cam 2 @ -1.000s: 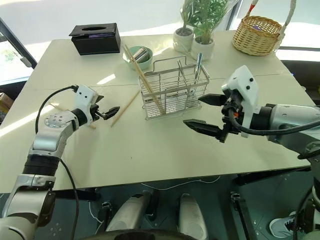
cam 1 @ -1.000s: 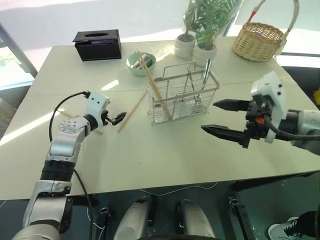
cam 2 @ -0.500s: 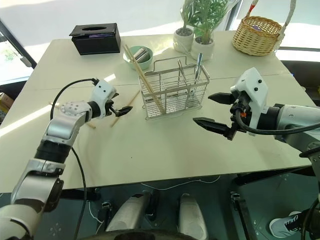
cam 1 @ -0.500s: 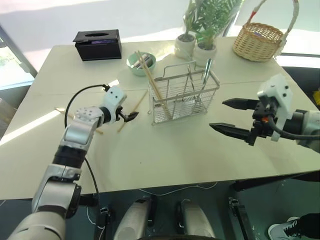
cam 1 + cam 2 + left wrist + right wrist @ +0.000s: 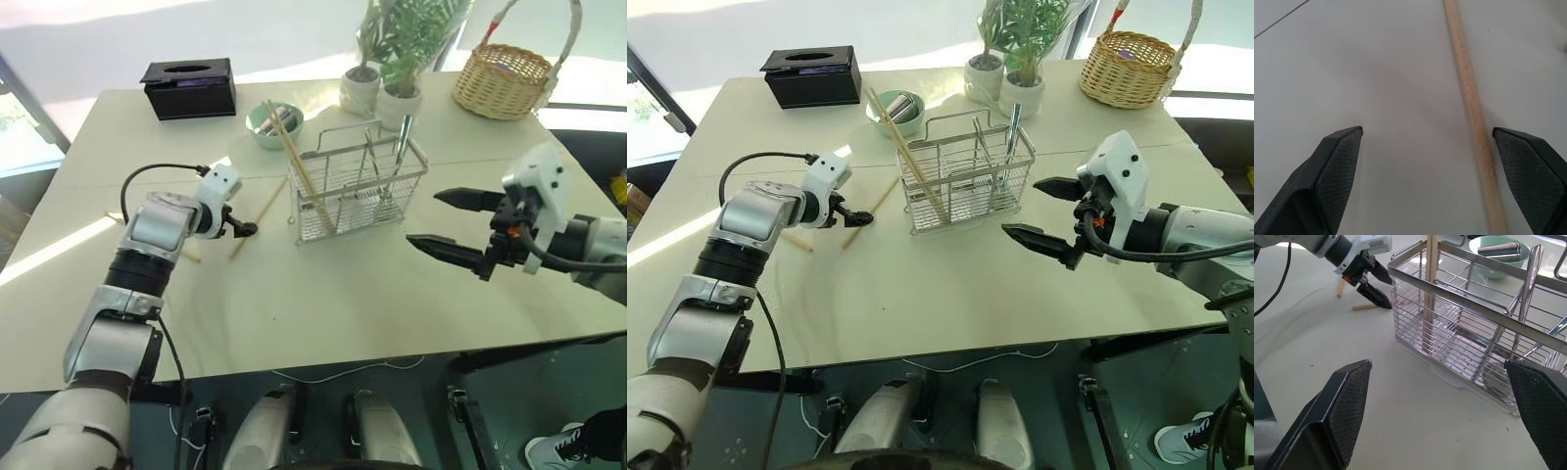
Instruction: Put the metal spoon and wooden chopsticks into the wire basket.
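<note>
We count one wire basket (image 5: 360, 191) at frame centre, holding several metal utensils (image 5: 403, 140) and chopsticks. Another chopstick (image 5: 260, 215) lies left of it, between our left gripper's (image 5: 242, 226) open fingers. Our right gripper (image 5: 453, 226) hangs spread, empty.
</note>
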You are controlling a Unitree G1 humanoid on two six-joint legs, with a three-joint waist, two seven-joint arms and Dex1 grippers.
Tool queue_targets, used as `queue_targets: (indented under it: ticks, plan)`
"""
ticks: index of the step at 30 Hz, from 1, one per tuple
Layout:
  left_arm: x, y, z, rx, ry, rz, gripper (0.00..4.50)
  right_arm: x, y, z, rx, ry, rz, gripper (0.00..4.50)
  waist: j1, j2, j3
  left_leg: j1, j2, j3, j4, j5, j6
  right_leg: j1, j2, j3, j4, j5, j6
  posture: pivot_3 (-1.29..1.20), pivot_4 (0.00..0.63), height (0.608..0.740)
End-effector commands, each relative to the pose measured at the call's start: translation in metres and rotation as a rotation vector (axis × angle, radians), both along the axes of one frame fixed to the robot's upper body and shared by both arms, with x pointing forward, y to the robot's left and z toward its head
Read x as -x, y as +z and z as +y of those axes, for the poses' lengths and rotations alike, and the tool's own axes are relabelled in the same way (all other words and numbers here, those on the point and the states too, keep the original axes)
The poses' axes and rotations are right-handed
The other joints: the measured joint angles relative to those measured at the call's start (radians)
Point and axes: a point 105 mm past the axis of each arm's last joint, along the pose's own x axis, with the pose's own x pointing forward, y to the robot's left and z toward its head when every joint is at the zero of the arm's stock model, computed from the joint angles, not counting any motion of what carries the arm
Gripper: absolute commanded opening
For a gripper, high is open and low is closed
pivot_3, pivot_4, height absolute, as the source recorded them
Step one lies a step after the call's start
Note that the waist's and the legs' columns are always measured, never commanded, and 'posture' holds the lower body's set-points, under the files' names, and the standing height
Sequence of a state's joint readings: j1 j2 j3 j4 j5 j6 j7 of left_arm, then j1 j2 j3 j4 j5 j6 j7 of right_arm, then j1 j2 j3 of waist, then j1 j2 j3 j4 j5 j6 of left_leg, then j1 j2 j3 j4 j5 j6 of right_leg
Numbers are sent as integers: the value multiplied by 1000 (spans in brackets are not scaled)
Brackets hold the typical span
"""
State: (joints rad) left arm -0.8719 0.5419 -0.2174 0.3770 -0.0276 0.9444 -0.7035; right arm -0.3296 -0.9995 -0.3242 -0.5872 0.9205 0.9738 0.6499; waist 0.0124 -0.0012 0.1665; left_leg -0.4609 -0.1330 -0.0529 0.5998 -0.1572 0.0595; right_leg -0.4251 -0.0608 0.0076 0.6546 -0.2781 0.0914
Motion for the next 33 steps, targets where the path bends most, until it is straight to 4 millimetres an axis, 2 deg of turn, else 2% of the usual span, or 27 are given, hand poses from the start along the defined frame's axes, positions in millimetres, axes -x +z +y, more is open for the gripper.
queue_targets:
  ticks: [1,5,8,15,16,22,25,29,33]
  plan:
    - [2,4,3,-49,-2,-9,4500,0,11,3,-5,8,-66,4485,0,0,0,0,0,0,0,0,0,0,0,0,0,0,0,0,150,740]
    - [7,-2,-4,-48,-23,6,4500,-1,10,2,-6,2,-67,4485,0,0,0,0,0,0,0,0,0,0,0,0,0,0,0,0,150,740]
    - [11,-6,-8,-40,-34,18,3718,-2,9,0,-5,-6,-69,4500,1,0,0,0,0,0,0,0,0,0,0,0,0,0,0,0,150,740]
    - [12,-6,-8,-29,-31,21,263,-4,9,-2,-6,-14,-67,4500,-1,0,0,0,0,0,3,0,0,0,0,0,3,0,-1,0,150,740]
    - [12,-6,-8,-28,-30,21,44,-4,9,-2,-6,-14,-66,4500,0,0,0,0,0,0,4,0,0,0,0,0,4,0,-1,0,150,740]
    - [12,-11,-1,-12,21,33,44,-3,8,-4,-3,-14,-58,4500,-1,0,0,0,0,0,7,0,1,1,0,0,5,0,-1,0,150,740]
    - [8,-1,-1,54,37,-26,44,-5,9,-7,-8,-28,-60,4500,0,0,0,0,0,0,8,-1,1,1,0,0,7,0,-1,0,150,740]
    - [-10,39,8,188,126,-254,44,-9,10,-14,-26,-60,-69,4500,3,0,0,-1,0,0,9,-1,1,0,0,0,8,0,-1,0,150,740]
    - [-13,85,14,322,146,-470,44,-14,21,-18,-84,-84,-100,4500,3,0,0,-2,0,0,12,-1,2,0,0,-1,8,1,1,0,150,740]
